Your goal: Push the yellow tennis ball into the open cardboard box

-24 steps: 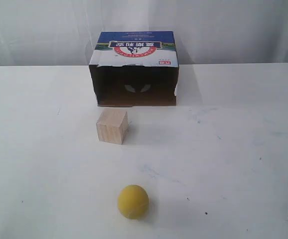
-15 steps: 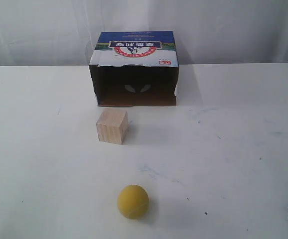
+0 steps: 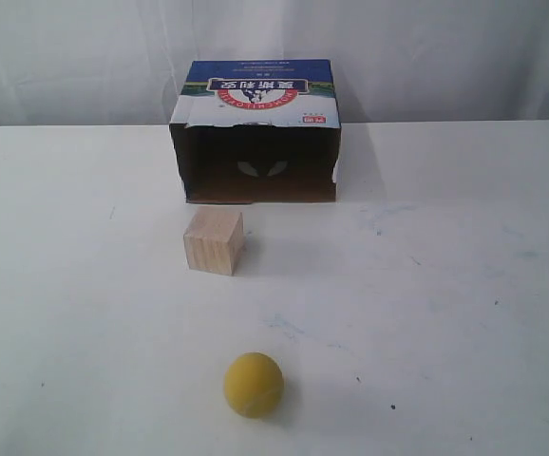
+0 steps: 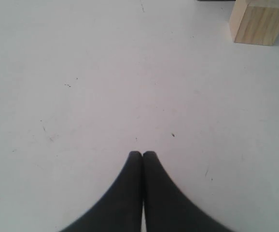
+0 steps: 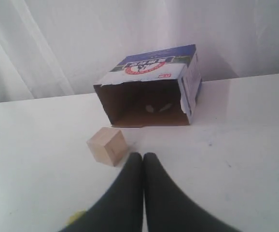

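The yellow tennis ball (image 3: 254, 385) rests on the white table near the front edge. A sliver of the ball (image 5: 76, 216) shows beside the right gripper's finger. The open cardboard box (image 3: 255, 133) lies on its side at the back, its dark opening facing the ball; the right wrist view also shows the box (image 5: 149, 92). My left gripper (image 4: 142, 153) is shut with nothing in it, over bare table. My right gripper (image 5: 143, 155) is shut and empty too. Neither gripper shows in the exterior view.
A pale wooden cube (image 3: 214, 241) stands between ball and box, slightly left of the line joining them; this cube (image 4: 258, 20) (image 5: 107, 146) appears in both wrist views. White curtains hang behind the table (image 3: 445, 285).
A dark piece of the right arm at the lower right corner of the exterior view has gone out of frame. Ball, cube and box have not moved.
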`<action>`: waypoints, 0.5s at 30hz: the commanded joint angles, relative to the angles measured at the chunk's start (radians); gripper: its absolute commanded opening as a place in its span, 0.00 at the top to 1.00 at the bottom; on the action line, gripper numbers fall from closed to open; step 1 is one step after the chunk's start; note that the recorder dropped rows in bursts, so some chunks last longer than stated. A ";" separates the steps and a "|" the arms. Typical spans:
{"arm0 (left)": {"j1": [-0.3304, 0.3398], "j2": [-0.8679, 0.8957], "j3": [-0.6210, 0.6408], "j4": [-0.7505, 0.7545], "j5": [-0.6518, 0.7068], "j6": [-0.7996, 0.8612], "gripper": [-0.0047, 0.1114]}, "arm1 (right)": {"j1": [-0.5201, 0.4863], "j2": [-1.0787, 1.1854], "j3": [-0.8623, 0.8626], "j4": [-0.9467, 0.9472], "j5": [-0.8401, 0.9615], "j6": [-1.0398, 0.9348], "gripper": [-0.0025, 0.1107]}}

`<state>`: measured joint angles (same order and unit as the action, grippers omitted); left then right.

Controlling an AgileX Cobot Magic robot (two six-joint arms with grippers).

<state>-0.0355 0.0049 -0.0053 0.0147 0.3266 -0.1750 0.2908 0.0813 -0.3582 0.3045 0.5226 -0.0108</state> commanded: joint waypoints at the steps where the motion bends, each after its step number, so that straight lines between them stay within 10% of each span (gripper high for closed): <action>1: -0.006 -0.005 0.005 0.003 0.034 0.003 0.96 | -0.001 0.192 -0.150 0.081 0.128 -0.021 0.98; 15: -0.006 -0.005 0.005 0.003 0.034 0.003 0.96 | 0.210 0.941 -0.493 0.273 0.211 -0.483 0.98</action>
<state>-0.0355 0.0049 -0.0053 0.0147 0.3266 -0.1750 0.4197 0.9095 -0.8071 0.5757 0.7548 -0.4577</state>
